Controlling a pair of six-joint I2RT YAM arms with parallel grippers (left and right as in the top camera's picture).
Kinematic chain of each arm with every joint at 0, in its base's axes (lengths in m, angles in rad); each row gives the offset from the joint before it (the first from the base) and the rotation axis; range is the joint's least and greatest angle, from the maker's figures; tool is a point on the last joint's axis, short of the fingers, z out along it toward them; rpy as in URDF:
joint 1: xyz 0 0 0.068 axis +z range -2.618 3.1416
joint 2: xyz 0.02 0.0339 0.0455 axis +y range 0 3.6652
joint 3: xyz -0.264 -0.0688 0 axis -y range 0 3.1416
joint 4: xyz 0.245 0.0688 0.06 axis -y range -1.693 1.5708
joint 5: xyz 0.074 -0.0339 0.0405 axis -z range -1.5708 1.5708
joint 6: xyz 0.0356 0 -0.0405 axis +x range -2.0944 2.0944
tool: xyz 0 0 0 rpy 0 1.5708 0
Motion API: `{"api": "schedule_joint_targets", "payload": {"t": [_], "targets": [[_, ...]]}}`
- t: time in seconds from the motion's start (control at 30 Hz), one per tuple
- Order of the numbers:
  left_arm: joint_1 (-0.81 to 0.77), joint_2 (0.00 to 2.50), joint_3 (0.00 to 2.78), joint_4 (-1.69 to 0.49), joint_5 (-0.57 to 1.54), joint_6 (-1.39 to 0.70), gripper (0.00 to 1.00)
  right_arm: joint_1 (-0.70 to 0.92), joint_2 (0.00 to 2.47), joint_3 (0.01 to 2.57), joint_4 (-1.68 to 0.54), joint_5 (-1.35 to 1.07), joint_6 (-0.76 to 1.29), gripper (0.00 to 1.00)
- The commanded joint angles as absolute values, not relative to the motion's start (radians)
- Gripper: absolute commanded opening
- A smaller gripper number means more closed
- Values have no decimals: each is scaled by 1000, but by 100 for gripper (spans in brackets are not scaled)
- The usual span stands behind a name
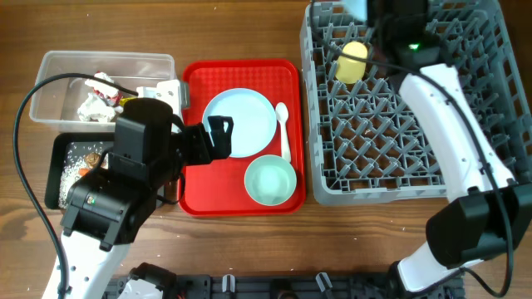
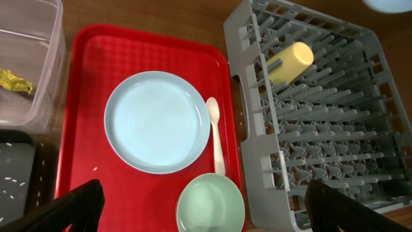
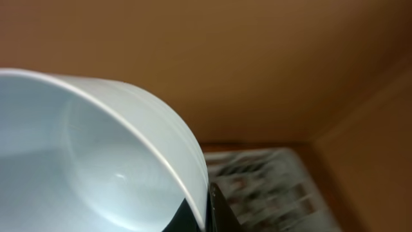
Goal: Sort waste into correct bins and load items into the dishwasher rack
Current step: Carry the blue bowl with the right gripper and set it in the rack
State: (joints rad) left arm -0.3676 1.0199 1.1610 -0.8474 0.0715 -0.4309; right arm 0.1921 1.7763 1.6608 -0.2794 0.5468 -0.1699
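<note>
The left end effector (image 1: pixel 221 137) hangs over the left side of the red serving tray (image 1: pixel 193 195), its jaws spread wide with nothing between them. The right end effector (image 3: pixel 206 216) is clamped on the rim of the light blue bowl (image 3: pixel 84 161), held up over the far edge of the dishwasher rack (image 1: pixel 399 187), which fills the right end of the bench (image 1: pixel 249 249).

A yellow cup (image 1: pixel 352 61) lies on its side among the rack's far pegs. On the red tray sit the pale blue plate (image 1: pixel 241 120), the white spoon (image 1: pixel 283 131) just right of it, and the pale green bowl (image 1: pixel 270 180) nearer the front edge.

At the bench's left end, the clear tub (image 1: pixel 58 66) holds crumpled white paper (image 1: pixel 91 108) and a yellow wrapper (image 2: pixel 16 81). The black tray (image 1: pixel 60 166) in front of it carries rice grains (image 1: pixel 81 152).
</note>
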Motion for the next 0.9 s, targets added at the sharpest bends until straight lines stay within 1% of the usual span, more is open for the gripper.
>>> {"api": "schedule_joint_targets", "payload": {"t": [0.0,0.1,0.23,0.43,0.57,0.67,0.8,0.87], "targets": [[-366,1021,1171,-846,54,-423,100,131,1805,1676,-219,646,-385,4],[-366,1021,1171,-846,54,-423,100,85,1872,1676,-113,767,-468,4],[-366,1021,1171,-846,54,-423,100,57,1964,1676,-49,785,-533,4],[-366,1021,1171,-846,54,-423,100,57,2112,1676,71,907,-662,4],[-366,1021,1171,-846,54,-423,100,57,2147,1675,65,924,-682,4],[-366,1021,1171,-846,54,-423,100,58,2147,1675,9,928,-678,4],[-366,1021,1171,-846,54,-423,100,57,2147,1675,-105,928,-576,4],[-366,1021,1171,-846,54,-423,100,60,2147,1675,-131,928,-573,4]]}}
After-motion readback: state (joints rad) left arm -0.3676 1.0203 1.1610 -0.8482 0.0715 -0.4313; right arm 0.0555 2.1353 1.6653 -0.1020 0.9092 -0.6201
